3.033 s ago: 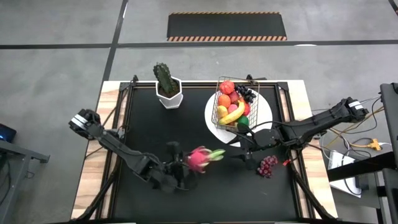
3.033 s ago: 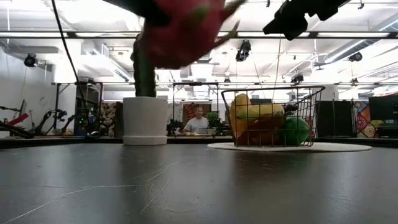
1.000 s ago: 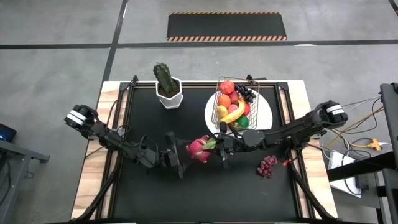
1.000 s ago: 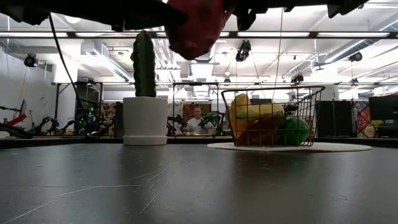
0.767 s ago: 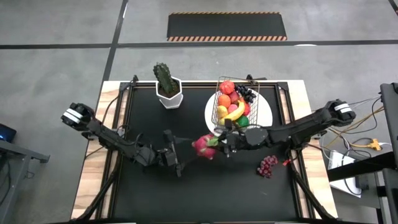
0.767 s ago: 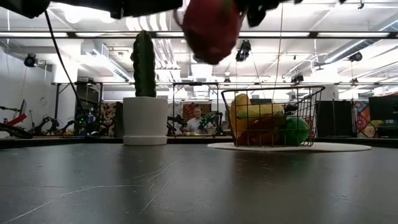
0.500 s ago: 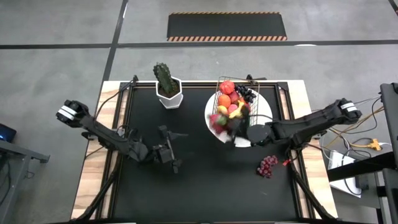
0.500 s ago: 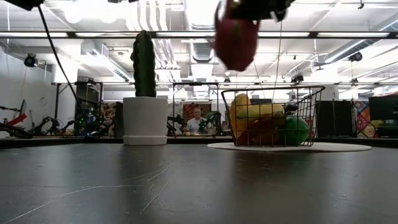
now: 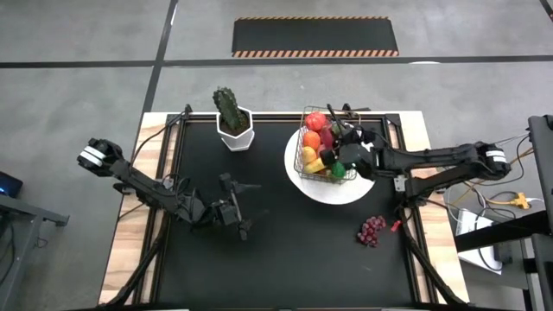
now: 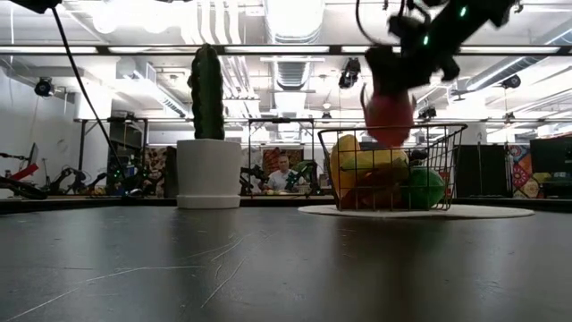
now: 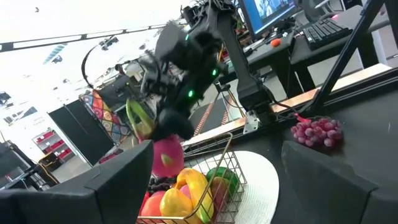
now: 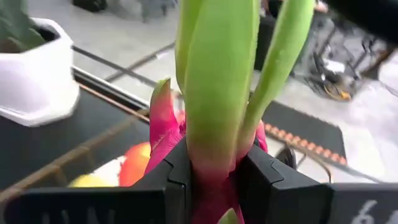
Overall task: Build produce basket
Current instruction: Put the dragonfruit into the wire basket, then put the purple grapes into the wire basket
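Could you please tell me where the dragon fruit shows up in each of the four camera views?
High view: hidden under the right gripper above the basket.
Low view: dragon fruit hanging over the basket's rim.
Left wrist view: pink, above the basket.
Right wrist view: centre, clamped between the fingers.
Shared landmark: the basket.

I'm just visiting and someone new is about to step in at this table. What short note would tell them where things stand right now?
Right gripper: shut on the dragon fruit, holding it just above the basket.
Left gripper: open, holding nothing, waiting over the table's left half.
Basket sits on the white plate and already holds the banana, a green fruit and other produce.
Done: most produce is in.
Left: release the dragon fruit into the basket, then fetch the purple grapes lying on the table near the right arm.
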